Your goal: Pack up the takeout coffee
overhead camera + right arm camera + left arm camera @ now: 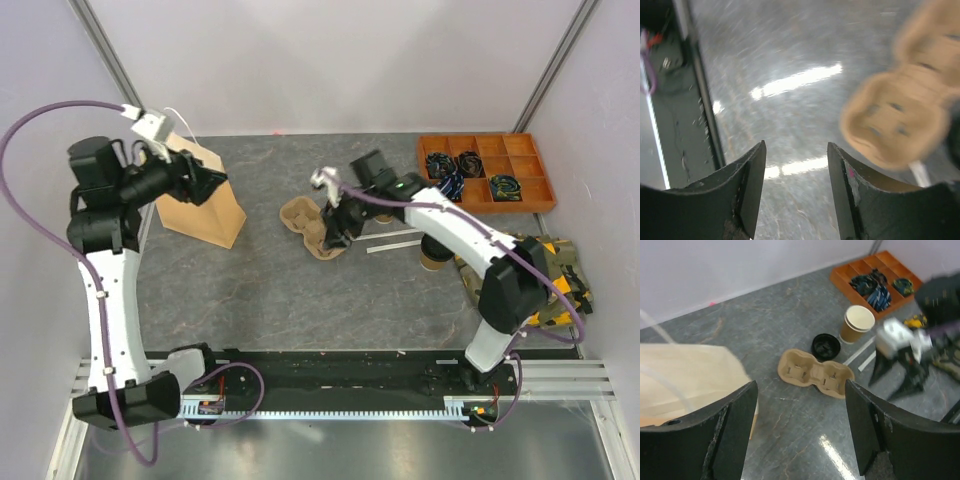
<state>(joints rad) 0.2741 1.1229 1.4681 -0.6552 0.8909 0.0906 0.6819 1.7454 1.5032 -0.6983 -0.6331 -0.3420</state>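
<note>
A stack of tan paper cups (857,324) with white insides stands right of the middle; in the top view it shows partly under my right arm (433,258). One black lid (826,346) lies on the table between the cups and the brown pulp carrier (815,372). My right gripper (335,232) is open and empty, just above the carrier (308,222); in its blurred wrist view (795,147) the carrier (900,115) lies at the upper right. My left gripper (215,185) is open and empty over the tan paper bag (205,210), and shows in its wrist view (800,385).
An orange compartment tray (520,165) with dark coiled items sits at the back right. Two white strips (862,354) lie near the cups. A yellow and black object (560,280) lies at the right edge. Walls close in the table on three sides.
</note>
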